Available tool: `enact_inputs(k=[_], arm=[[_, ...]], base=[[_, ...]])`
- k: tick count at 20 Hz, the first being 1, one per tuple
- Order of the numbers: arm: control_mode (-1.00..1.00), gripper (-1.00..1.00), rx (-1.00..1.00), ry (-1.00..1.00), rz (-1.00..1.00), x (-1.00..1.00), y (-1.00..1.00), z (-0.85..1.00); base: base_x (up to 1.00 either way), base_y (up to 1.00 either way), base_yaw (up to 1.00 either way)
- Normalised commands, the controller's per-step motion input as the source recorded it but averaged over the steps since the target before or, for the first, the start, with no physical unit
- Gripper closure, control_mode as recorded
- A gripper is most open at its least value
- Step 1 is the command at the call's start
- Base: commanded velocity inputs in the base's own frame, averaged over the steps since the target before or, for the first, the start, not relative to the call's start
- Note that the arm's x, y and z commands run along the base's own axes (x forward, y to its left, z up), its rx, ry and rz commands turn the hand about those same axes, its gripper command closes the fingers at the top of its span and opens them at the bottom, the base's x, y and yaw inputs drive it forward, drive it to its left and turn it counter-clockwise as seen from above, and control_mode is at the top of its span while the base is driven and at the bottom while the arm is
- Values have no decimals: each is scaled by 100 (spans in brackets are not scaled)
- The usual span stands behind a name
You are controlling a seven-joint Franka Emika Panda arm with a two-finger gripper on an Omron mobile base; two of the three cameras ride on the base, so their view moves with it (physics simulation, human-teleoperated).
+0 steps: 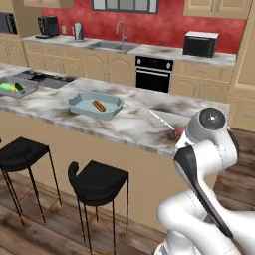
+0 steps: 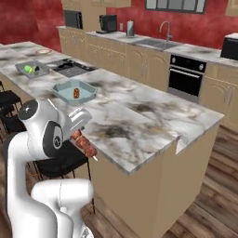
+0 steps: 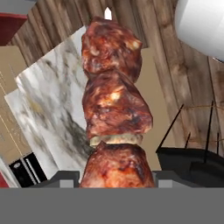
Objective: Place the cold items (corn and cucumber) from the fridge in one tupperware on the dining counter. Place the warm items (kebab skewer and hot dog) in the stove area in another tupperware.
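The claw (image 3: 114,181) grips the kebab skewer (image 3: 114,109) — its fingertips hidden behind the meat.

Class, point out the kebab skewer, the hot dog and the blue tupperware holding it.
kebab skewer (image 3: 116,109), hand view, middle meat chunk.
hot dog (image 1: 98,105), left base view, its middle.
blue tupperware (image 1: 79,107), left base view, near rim.

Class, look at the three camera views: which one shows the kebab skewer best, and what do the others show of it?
The hand view: the kebab skewer shows close, its meat chunks clear, held by the gripper. The right base view shows it small beside the arm; the left base view shows its thin stick and one chunk.
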Motion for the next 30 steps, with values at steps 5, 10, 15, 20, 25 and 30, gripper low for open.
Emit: enact_inputs(k=[5, 10, 15, 20, 25, 30], arm=[[100, 100, 0, 0, 0, 0, 0, 0], [100, 100, 0, 0, 0, 0, 0, 0], [-100, 100, 0, 0, 0, 22, 17, 2], [-100, 100, 0, 0, 0, 88, 38, 24], [-100, 100, 0, 0, 0, 100, 13, 35], [-100, 100, -13, 27, 0, 100, 40, 5]], base=[[39, 55, -5], [47, 50, -3], [25, 25, -1], [0, 0, 0], [0, 0, 0], [0, 0, 0]])
